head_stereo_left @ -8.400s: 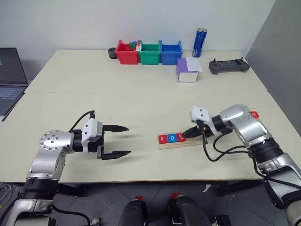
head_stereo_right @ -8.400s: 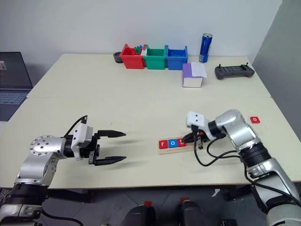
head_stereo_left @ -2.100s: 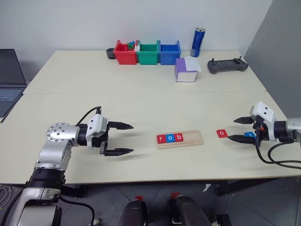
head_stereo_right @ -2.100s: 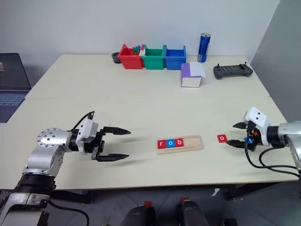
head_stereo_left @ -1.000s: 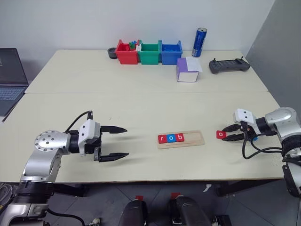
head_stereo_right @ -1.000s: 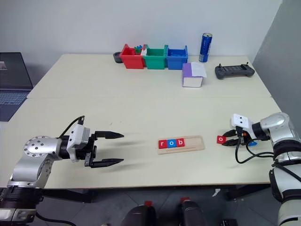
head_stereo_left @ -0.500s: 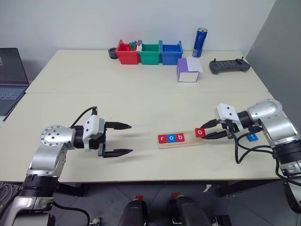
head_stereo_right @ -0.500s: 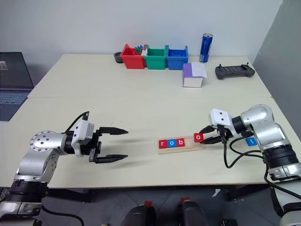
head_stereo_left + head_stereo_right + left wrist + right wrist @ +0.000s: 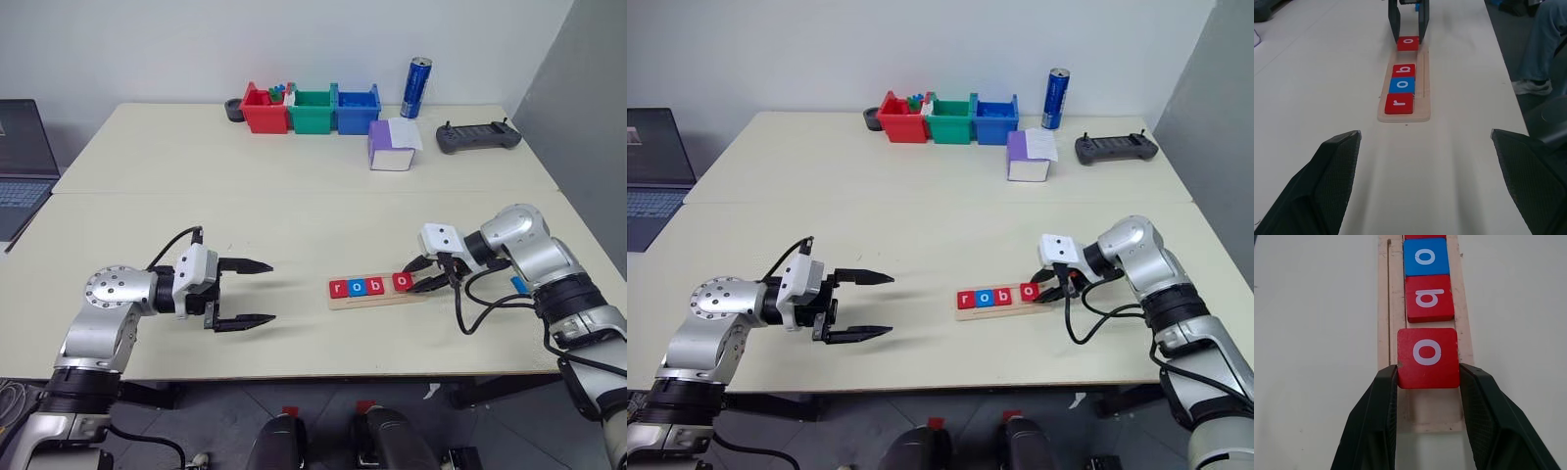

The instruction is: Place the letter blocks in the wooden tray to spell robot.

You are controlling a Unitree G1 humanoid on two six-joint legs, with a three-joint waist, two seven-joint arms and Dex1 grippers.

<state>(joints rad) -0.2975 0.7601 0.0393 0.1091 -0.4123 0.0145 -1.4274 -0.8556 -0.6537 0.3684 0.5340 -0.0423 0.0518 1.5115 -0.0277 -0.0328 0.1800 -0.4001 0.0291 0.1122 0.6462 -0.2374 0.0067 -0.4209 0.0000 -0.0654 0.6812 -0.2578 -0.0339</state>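
Tray status: wooden tray (image 9: 376, 291) is lying flat on the desk (image 9: 294, 211) near its front edge, long axis running left to right across the robot's view, between the two arms. Three letter blocks are sitting in it in a row from its left end: red r (image 9: 338, 288), blue o (image 9: 357, 287), red b (image 9: 375, 286), each touching the next, with letters reading upright from the robot's side. Right claw (image 9: 423, 275) is gripping a fourth block, the red o (image 9: 1427, 358), by its two side edges, one finger (image 9: 1374, 426) on each side. This block is sitting over the tray just beside the b with a narrow gap between them, squared to the row; whether it is resting in the groove or is slightly raised cannot be told. Right claw is pointing leftward and down along the tray's long axis, reaching in over the tray's right end, whose remaining length is lying bare under the fingers. Left claw (image 9: 243, 292) is hanging wide open and holding nothing, well to the left of the tray, fingers pointing right toward its left end. A blue block (image 9: 519, 284) is lying on the desk to the right of the tray, partly hidden behind the right arm; its letter cannot be read.
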